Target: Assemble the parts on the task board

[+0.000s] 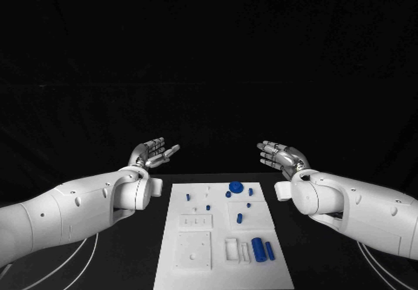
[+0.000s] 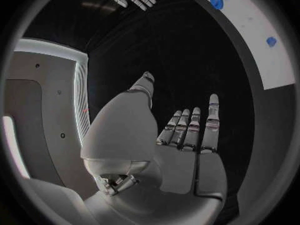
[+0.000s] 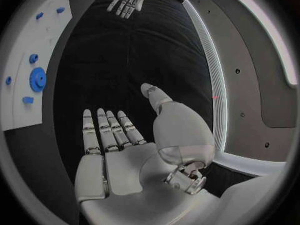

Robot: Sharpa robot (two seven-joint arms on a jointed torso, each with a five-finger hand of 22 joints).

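Resting on the task board (image 1: 174,275): blue parts (image 1: 258,248).

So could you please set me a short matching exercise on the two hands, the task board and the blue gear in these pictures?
Things:
1. left hand
2. right hand
3. task board
4. blue gear

States or places:
A. at the board's far end
B. open, beyond the board's far left corner
C. white, between the two arms
D. open, beyond the board's far right corner

Pairs: 1-B, 2-D, 3-C, 4-A

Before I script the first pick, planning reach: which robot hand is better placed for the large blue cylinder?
Right robot hand, probably: the large blue cylinder lies on the white task board's right side. Both hands hover open.
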